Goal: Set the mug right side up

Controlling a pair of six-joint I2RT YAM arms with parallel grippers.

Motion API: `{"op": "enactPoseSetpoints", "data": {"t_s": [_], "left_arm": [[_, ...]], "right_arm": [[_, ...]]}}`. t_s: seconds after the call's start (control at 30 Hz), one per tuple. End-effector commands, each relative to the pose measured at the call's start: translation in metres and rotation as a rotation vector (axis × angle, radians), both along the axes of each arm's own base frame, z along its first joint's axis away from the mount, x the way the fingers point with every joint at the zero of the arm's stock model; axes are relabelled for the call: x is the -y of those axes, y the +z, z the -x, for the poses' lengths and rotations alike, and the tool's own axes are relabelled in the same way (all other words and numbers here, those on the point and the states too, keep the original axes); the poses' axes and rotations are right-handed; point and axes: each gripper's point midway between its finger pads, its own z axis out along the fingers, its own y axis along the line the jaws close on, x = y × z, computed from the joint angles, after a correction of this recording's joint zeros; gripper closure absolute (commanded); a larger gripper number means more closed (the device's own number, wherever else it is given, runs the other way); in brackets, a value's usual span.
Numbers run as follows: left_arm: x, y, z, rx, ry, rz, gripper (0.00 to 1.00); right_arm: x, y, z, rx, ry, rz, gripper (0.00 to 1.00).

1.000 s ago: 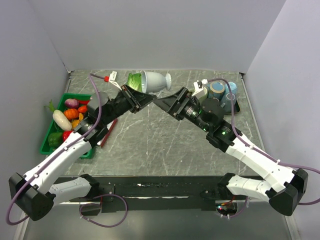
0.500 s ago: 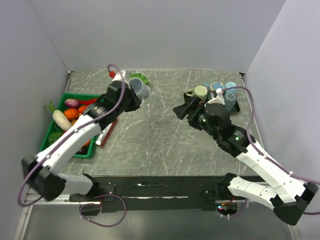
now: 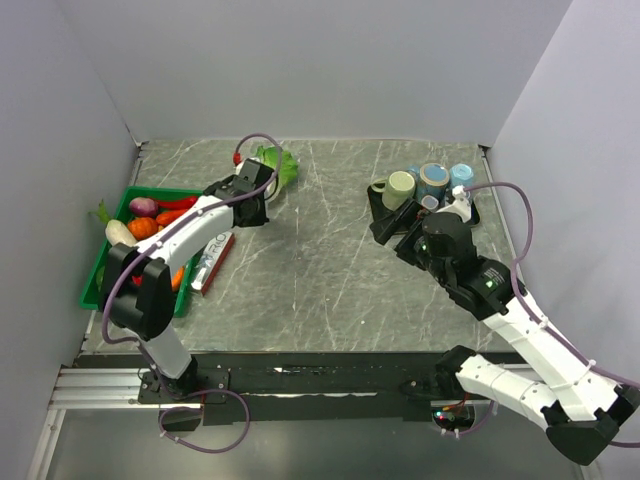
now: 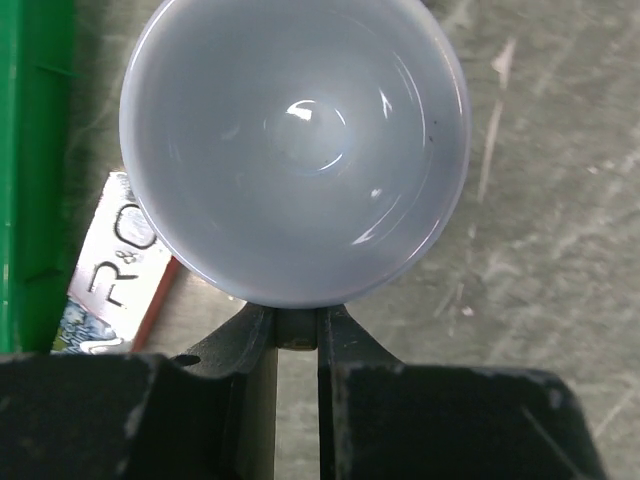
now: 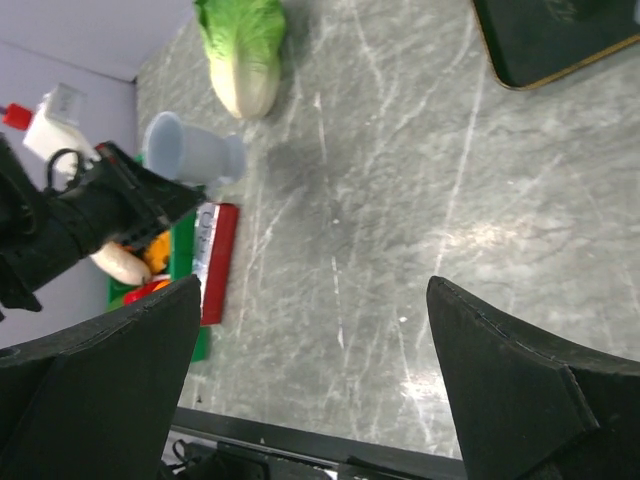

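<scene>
**A:** Surface and room?

**B:** Grey veined stone table [image 3: 330, 290], with plain pale walls on three sides. A green bin [image 3: 140, 191] of vegetables sits at the left edge and a red-edged box [image 3: 213, 262] lies just beside it. There is a lettuce [image 3: 280, 162] at the back and a black tray [image 5: 545, 40] with cups [image 3: 434, 178] at back right.

**A:** Where is the mug?

**B:** The mug [image 4: 295, 150] is back left, near the lettuce and just beyond the box. The left wrist view looks straight down into its pale bowl, so the mouth is up. The left gripper [image 4: 297, 328] is pinched almost closed on the rim.

**A:** Do the other views add anything?

**B:** The right wrist view shows the mug's side, with the rim above a narrower foot. I cannot tell whether the foot touches the table. From overhead the left arm hides nearly all of it.

**A:** Right arm?

**B:** The right gripper [image 5: 320, 390] has its jaws spread as wide as they go, with nothing between them. It sits over bare table in front of the tray.

**A:** Change since a second ago?

**B:** Then the two grippers nearly met at the back middle, with the mug sideways at the left one's tip. The left arm has since swung leftward with the mug, which is now mouth-up. The right arm has drawn back toward the tray and its jaws have opened further.
</scene>
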Motion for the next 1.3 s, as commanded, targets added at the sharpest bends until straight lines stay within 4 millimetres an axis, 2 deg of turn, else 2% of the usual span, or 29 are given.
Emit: {"op": "enactPoseSetpoints", "data": {"t_s": [0.0, 0.13, 0.27, 0.5, 0.57, 0.6, 0.63, 0.7, 0.73, 0.83, 0.9, 1.0, 1.03, 1.1, 1.13, 1.17, 1.27], "left_arm": [[-0.012, 0.017, -0.028, 0.133, 0.049, 0.011, 0.99], [-0.018, 0.002, -0.03, 0.127, 0.061, 0.039, 0.99], [-0.026, -0.022, -0.029, 0.096, 0.075, 0.017, 0.99], [-0.028, -0.04, -0.028, 0.086, 0.083, 0.053, 0.98], [-0.027, -0.043, -0.027, 0.083, 0.084, 0.056, 0.9], [-0.028, -0.044, -0.027, 0.08, 0.086, 0.054, 0.82], [-0.029, -0.046, -0.027, 0.076, 0.09, 0.047, 0.65], [-0.028, -0.048, -0.025, 0.062, 0.088, 0.048, 0.55], [-0.028, -0.049, -0.024, 0.056, 0.086, 0.048, 0.42], [-0.029, -0.05, -0.021, 0.05, 0.094, 0.053, 0.27], [-0.029, -0.047, -0.02, 0.053, 0.098, 0.059, 0.22], [-0.029, -0.03, -0.016, 0.068, 0.102, 0.078, 0.11], [-0.028, -0.016, -0.016, 0.092, 0.1, 0.094, 0.08], [-0.028, -0.004, -0.01, 0.097, 0.095, 0.104, 0.05], [-0.028, 0.013, -0.01, 0.129, 0.093, 0.12, 0.01], [-0.029, 0.018, -0.005, 0.124, 0.092, 0.123, 0.03], [-0.03, 0.05, -0.002, 0.171, 0.105, 0.159, 0.04]], "right_arm": [[0.012, -0.014, 0.004, -0.039, -0.045, 0.007, 0.0], [0.01, -0.023, 0.004, -0.065, -0.044, -0.003, 0.0], [0.009, -0.023, 0.001, -0.073, -0.04, -0.001, 0.0], [0.011, -0.027, -0.001, -0.101, -0.048, 0.005, 0.0], [0.012, -0.029, -0.001, -0.107, -0.054, 0.005, 0.0], [0.013, -0.031, 0.0, -0.115, -0.06, 0.007, 0.0], [0.015, -0.032, -0.001, -0.12, -0.063, 0.013, 0.0], [0.016, -0.034, -0.002, -0.128, -0.067, 0.027, 0.0], [0.017, -0.035, -0.002, -0.133, -0.069, 0.034, 0.0], [0.019, -0.038, -0.003, -0.152, -0.078, 0.052, 0.0], [0.02, -0.039, -0.005, -0.163, -0.079, 0.061, 0.0], [0.023, -0.039, -0.009, -0.168, -0.079, 0.072, 0.0], [0.024, -0.038, -0.01, -0.164, -0.081, 0.076, 0.0], [0.031, -0.038, -0.014, -0.161, -0.084, 0.109, 0.0], [0.034, -0.036, -0.017, -0.157, -0.092, 0.12, 0.0], [0.038, -0.036, -0.021, -0.153, -0.089, 0.154, 0.0], [0.059, -0.039, -0.036, -0.151, -0.12, 0.262, 0.0]]}}
